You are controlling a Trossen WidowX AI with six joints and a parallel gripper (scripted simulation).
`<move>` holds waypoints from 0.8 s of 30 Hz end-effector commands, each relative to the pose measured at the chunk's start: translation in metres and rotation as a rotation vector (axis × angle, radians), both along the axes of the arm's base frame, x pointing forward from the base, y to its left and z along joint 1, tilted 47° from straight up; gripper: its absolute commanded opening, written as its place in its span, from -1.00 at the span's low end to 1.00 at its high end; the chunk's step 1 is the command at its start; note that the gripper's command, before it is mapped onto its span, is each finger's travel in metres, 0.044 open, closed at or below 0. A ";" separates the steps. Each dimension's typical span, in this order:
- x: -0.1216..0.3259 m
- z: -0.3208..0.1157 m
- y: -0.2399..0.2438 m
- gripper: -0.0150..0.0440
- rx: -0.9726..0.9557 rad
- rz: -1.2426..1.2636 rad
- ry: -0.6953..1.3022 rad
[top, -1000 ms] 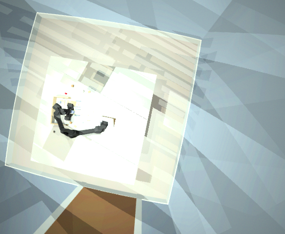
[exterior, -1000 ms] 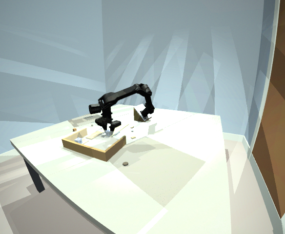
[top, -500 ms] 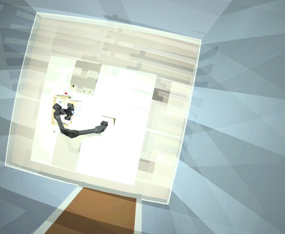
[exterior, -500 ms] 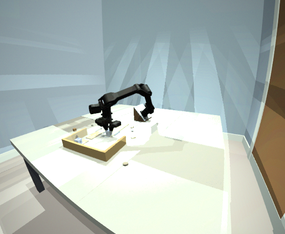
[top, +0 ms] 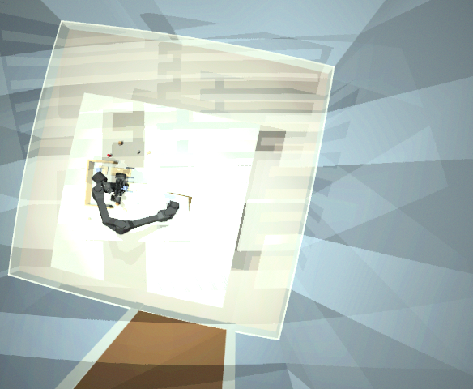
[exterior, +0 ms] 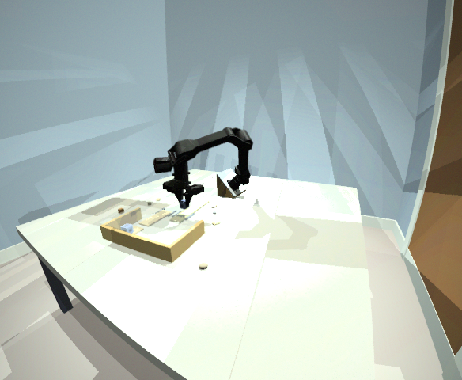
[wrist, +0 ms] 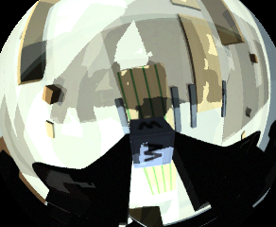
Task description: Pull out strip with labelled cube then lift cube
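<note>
A matt black arm [exterior: 206,141], plastic-looking, works over a smooth, pale table [exterior: 304,286] that throws back a soft sheen. The low tray [exterior: 153,241] has flat tan walls like unvarnished wood. The cube [wrist: 152,144] in the dark gripper [exterior: 183,200] looks smooth, its label near-black; the strip [wrist: 156,180] beneath seems thin, pale card.
</note>
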State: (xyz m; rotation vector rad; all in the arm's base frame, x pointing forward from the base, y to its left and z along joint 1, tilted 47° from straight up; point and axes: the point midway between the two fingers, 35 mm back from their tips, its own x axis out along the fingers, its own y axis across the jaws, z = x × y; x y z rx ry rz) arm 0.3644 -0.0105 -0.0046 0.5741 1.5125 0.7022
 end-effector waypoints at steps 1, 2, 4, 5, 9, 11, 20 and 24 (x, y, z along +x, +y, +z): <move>-0.010 0.008 -0.006 -0.49 -0.005 0.001 -0.010; -0.010 0.008 -0.006 -0.49 -0.005 0.001 -0.010; -0.012 0.008 -0.006 -0.49 -0.005 0.001 -0.010; -0.015 0.009 -0.007 -0.49 -0.005 0.001 -0.009; -0.029 0.009 -0.007 -0.49 -0.006 0.001 -0.009; -0.036 0.010 -0.008 -0.49 -0.006 0.001 -0.008; -0.059 0.011 -0.008 -0.49 -0.005 0.001 -0.007; -0.058 0.022 -0.021 -0.49 -0.007 0.001 -0.007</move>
